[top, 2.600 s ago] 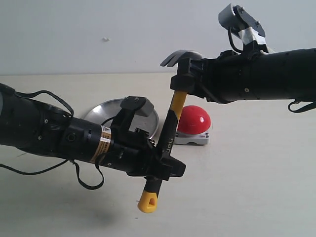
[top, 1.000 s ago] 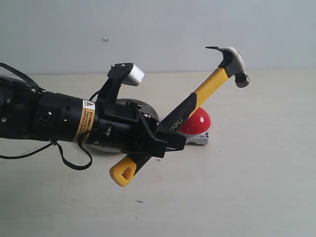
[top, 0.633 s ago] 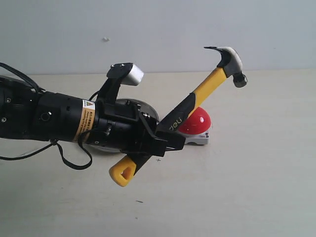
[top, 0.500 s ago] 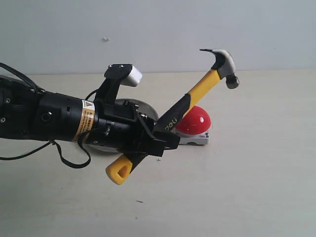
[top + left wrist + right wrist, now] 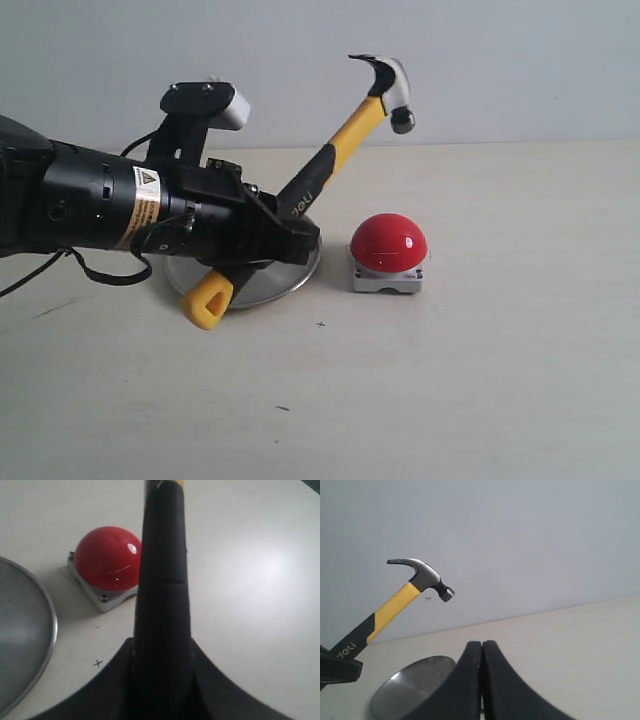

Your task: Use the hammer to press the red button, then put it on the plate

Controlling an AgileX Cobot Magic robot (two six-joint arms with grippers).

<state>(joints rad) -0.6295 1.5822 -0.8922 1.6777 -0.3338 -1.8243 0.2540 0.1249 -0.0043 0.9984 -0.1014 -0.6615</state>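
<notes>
Hammer (image 5: 340, 150) held aloft by the left gripper (image 5: 290, 235), whose jaws pinch the black grip low on the handle, with the yellow butt poking out below over the near rim of the plate (image 5: 300, 276). The tool's long axis climbs on a slant from that butt, up and rightward, to the steel head, which hangs high in the air and well clear of the red button (image 5: 389, 243). The button sits about mid-table (image 5: 480, 380), just beside the plate on its right and just beyond the gripper's tips; the left wrist view shows the dome off to one side of the handle's line, so the head would likely need swinging across as well as down to meet it. The left arm reaches in low and level from the table's left edge and is the nearer one. The right gripper (image 5: 482, 647), fingers pressed together and empty, stays out of the exterior view.
</notes>
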